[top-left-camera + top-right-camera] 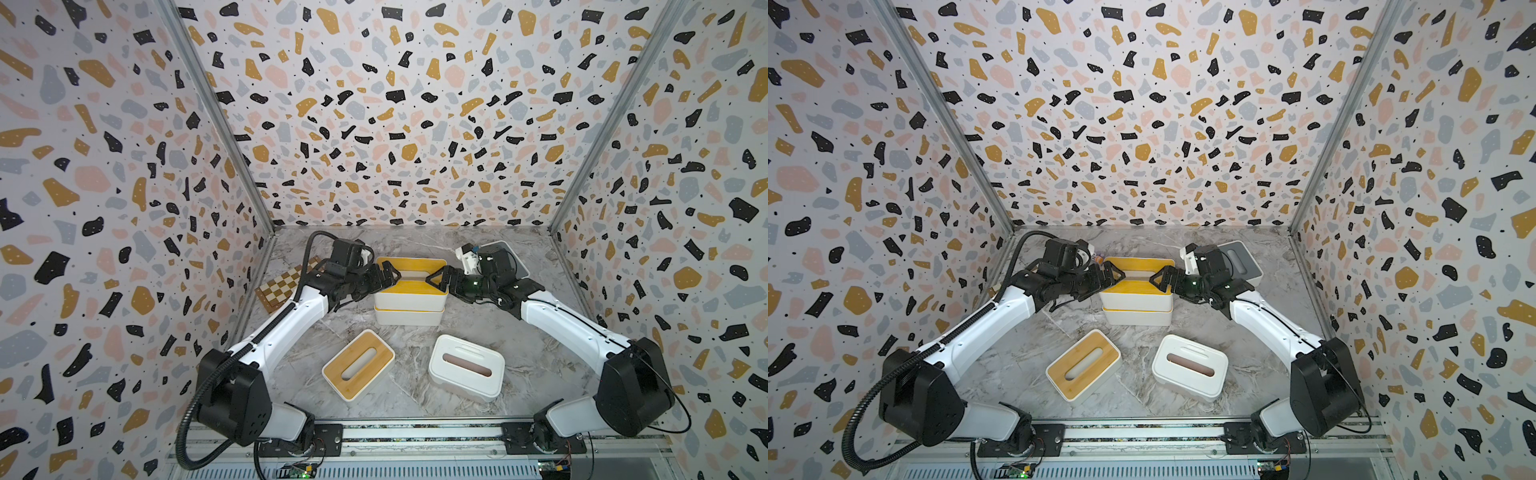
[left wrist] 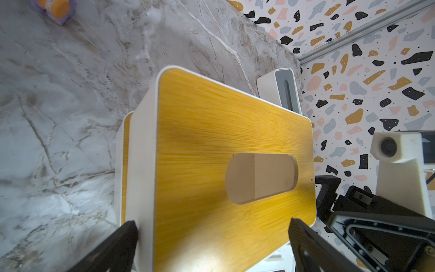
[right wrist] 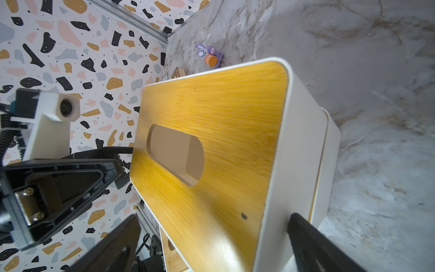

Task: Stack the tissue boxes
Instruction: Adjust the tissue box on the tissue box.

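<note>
In both top views the marble-patterned tabletop (image 1: 415,403) fills the lower middle of the frame, hemmed in by terrazzo-print walls on three sides. At centre, a white rectangular tissue box with a yellow slotted lid (image 1: 415,286) sits slightly offset on a second yellow-lidded white box (image 1: 409,316). The left gripper (image 1: 388,277) and right gripper (image 1: 434,280) face each other over its short ends, jaws spread wide. Lower in the frame, across bare marble, lie a skewed light-wood-lidded white box (image 1: 376,351) and an all-white box (image 1: 465,353), near each other but apart. A grey-lidded white box (image 1: 1241,259) stands by the right wall, partly hidden by the right arm. A brown-and-cream checkered chessboard (image 1: 282,286) lies by the left wall, half covered by the left arm.

In the left wrist view, widely spread fingers (image 2: 122,242) straddle the upper box's end; whether they press its walls is hard to tell. Only a sliver of the lower box (image 2: 126,164) shows. A small purple-and-orange toy (image 2: 57,9) is cut off by the frame edge.

In the right wrist view, wide fingers (image 3: 313,242) flank the other end. The toy (image 3: 210,56) lies on open marble beyond the stack.
</note>
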You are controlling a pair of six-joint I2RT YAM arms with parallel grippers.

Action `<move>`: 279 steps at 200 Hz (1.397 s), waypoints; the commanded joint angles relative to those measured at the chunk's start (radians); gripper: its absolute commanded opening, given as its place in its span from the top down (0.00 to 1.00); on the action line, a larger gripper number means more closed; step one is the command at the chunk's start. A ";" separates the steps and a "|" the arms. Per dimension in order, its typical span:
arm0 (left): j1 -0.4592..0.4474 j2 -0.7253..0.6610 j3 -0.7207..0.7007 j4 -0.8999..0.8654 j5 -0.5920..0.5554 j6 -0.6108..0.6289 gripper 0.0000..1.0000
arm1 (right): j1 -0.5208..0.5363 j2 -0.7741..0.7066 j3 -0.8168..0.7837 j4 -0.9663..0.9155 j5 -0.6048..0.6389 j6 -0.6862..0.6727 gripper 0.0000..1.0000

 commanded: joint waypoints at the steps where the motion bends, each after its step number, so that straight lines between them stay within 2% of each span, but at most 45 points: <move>1: -0.022 -0.016 0.011 -0.003 0.026 -0.004 0.00 | 0.006 -0.010 0.054 -0.003 -0.017 -0.015 0.01; 93: -0.022 -0.039 0.027 -0.053 -0.058 0.022 0.01 | 0.029 -0.017 0.035 0.003 -0.012 0.001 0.01; 182: -0.023 0.001 0.033 0.018 0.020 0.007 0.01 | 0.011 -0.028 0.022 0.011 0.006 -0.001 0.01; 279: -0.025 0.006 0.055 -0.004 -0.014 0.027 0.00 | 0.015 -0.016 0.018 0.026 -0.016 0.010 0.01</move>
